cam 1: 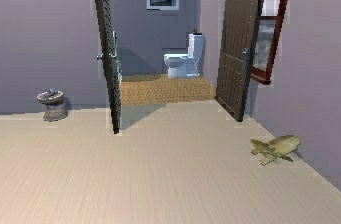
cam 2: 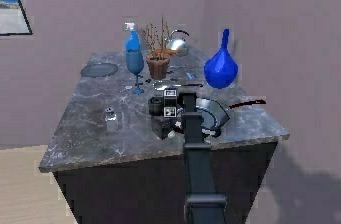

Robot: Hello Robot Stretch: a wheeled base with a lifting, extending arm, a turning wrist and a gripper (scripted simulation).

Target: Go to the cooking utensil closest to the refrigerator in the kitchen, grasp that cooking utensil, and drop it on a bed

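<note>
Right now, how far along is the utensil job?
Done: the robot stands at the dark counter. In hand: its arm extends over the top, gripper near a dark pan; I cannot tell whether it holds anything. Left: the carry and drop on a bed.

We are holding our arm [cam 2: 200, 170] out in the arm side view, where it is showing as a dark square bar running from the bottom edge, just right of the middle, up toward the centre of the frame and leaning slightly left. At its far end two white squares [cam 2: 172, 97] with black marks are sitting near the frame's centre. Just left of them our gripper [cam 2: 156, 106] is showing as a dark body, pointing down and toward the frame's right. We cannot tell whether it is holding anything.
</note>
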